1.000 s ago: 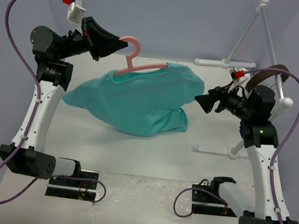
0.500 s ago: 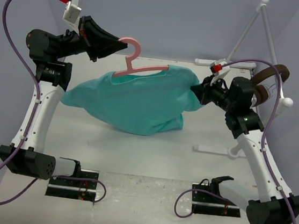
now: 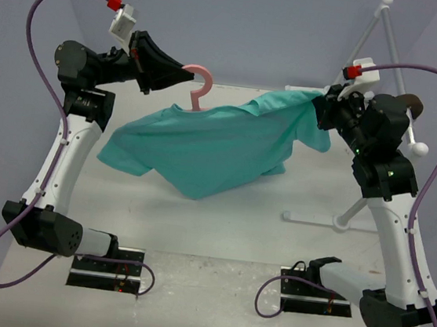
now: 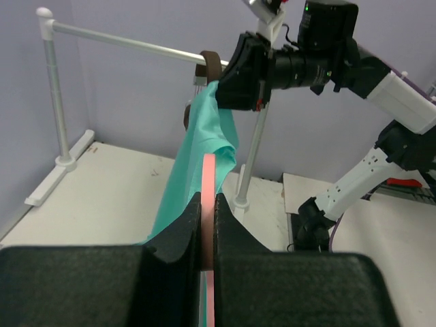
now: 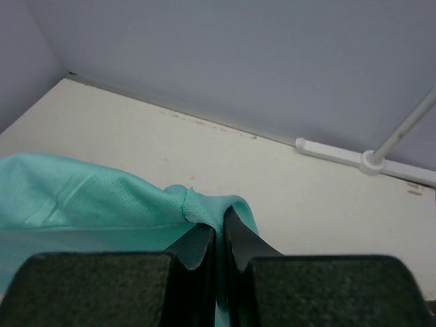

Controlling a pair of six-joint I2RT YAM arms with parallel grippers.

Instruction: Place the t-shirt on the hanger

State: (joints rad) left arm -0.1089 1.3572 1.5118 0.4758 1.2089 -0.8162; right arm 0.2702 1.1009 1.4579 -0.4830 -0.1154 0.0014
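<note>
The left gripper [image 4: 209, 211] is pinching the pink hanger [image 4: 208, 174]. The right gripper [image 5: 219, 235] is pinching an edge of the teal t-shirt [image 5: 102, 201].

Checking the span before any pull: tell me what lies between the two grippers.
The t-shirt, stretched from the right gripper to the hanger in the left gripper; the top view shows it.

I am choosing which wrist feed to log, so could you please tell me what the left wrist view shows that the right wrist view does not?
Left wrist only: the hanger shut in the left tool, brown headphones on the white rack, the right arm. Right wrist only: the cloth fold between the right tool's fingers. Both: the t-shirt, held by the shut right tool, and the rack.
</note>
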